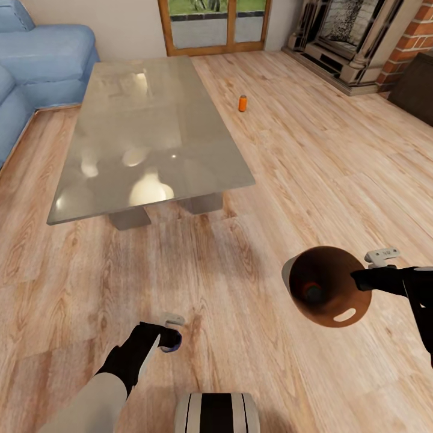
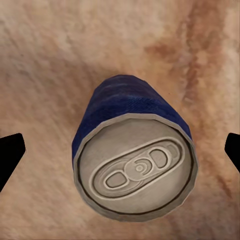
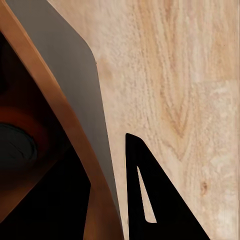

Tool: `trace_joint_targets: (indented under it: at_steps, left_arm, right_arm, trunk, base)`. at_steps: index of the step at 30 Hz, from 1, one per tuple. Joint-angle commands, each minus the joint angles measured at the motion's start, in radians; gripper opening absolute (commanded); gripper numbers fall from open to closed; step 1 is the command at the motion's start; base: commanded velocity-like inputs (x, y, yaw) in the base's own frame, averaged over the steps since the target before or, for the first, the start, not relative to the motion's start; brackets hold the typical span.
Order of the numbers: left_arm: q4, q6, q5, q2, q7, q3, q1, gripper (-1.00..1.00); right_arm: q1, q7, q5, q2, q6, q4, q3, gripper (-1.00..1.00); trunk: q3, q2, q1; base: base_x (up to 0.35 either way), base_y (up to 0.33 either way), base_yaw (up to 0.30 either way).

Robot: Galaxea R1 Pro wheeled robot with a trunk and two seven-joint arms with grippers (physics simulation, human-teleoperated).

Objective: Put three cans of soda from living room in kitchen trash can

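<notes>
Light wood plank floor [image 1: 300,156], glass tabletop [image 1: 150,132] beside blue sofa [image 1: 42,66], fireplace [image 1: 349,36] at far right. Left pincer [image 1: 171,331] spread over blue can [image 2: 132,160] upright on floor; orange can [image 1: 242,103] beyond the tabletop. Right pincer [image 1: 376,267] clamped on rim of trash can [image 1: 328,285], another can inside.

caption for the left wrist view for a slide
Blue soda can upright on the wood floor, centred between the open left gripper fingers.

Open plank floor [image 1: 313,156] around the orange can [image 1: 242,103]; glass table [image 1: 150,132] flanks it.
</notes>
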Motion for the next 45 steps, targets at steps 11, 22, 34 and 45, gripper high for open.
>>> trace_joint_targets:
  at_steps: [11,22,34,45]
  left_arm:
    - [0.000,0.000,0.000,-0.001,0.002,0.000,0.000,1.00]
    - [0.000,0.000,0.000,-0.003,0.002,0.000,0.000,1.00]
    - [0.000,0.000,0.000,-0.002,0.001,0.000,0.000,1.00]
    - [0.000,0.000,-0.001,-0.003,0.001,0.000,0.000,1.00]
  right_arm:
    - [0.000,0.004,0.031,0.001,0.001,0.001,0.004,-1.00]
    - [0.001,0.005,0.032,0.002,0.001,0.001,0.004,-1.00]
    - [0.001,0.004,0.033,0.002,0.001,0.001,0.004,-1.00]
    - [0.002,0.002,0.033,0.004,0.001,0.003,0.005,-1.00]
  trunk:
    - [-0.003,-0.007,0.004]
    - [-0.035,-0.070,0.038]
    - [-0.036,-0.070,0.038]
    - [-0.036,-0.070,0.038]
  base:
    - [0.011,0.000,0.000]
    - [0.000,0.000,0.000]
    - [-0.001,0.000,0.000]
    - [-0.117,-0.004,0.000]
